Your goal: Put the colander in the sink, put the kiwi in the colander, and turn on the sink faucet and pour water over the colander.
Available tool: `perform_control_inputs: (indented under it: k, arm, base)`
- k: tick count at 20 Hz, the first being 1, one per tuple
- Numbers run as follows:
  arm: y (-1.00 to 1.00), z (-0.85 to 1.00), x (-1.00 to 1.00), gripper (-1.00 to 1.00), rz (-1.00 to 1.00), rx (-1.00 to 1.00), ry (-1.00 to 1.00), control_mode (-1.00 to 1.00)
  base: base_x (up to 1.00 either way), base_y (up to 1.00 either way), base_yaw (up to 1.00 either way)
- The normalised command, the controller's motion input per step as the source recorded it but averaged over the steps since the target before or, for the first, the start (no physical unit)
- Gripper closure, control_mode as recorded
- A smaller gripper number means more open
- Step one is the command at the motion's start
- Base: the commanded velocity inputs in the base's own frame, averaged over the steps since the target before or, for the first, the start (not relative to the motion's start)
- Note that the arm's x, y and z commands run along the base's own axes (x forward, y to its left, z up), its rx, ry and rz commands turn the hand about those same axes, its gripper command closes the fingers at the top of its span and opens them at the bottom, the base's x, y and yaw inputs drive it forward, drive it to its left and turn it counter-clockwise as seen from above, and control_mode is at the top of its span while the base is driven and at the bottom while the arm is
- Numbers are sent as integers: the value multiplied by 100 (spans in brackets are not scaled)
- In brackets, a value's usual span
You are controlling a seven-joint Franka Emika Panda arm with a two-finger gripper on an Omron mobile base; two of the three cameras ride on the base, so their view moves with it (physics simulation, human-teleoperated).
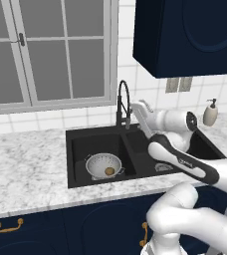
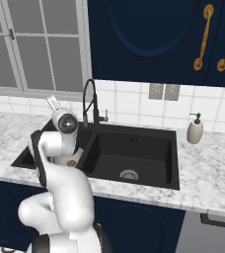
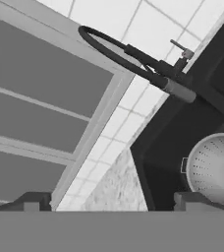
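Now | claw (image 3: 111, 202): spread wide, holding nothing | kiwi (image 1: 109, 171) in colander (image 1: 103, 165)

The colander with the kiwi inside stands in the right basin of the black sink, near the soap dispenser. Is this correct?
Not quite. The colander with the kiwi inside stands in the left basin of the sink, on the far side from the soap dispenser, which is at the right end. The left base view shows it.
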Motion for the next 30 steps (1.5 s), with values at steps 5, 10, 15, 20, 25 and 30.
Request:
perform_control_inputs:
  k: [5,10,15,20,25,30]
  arm:
    - [-70,98,-18,-100,0,16,20,-100]
    - [-56,55,1,-100,0,17,14,-100]
    - [-32,-22,5,-100,0,6,-2,-100]
    - [-3,-48,9,-100,0,1,-14,-100]
    - [0,-49,8,-100,0,2,-11,-100]
    - [-10,-51,0,-100,0,25,9,-100]
  base:
    - [0,0,0]
    - [0,0,0]
    - [0,0,0]
    - [0,0,0]
    - [0,0,0]
    - [0,0,0]
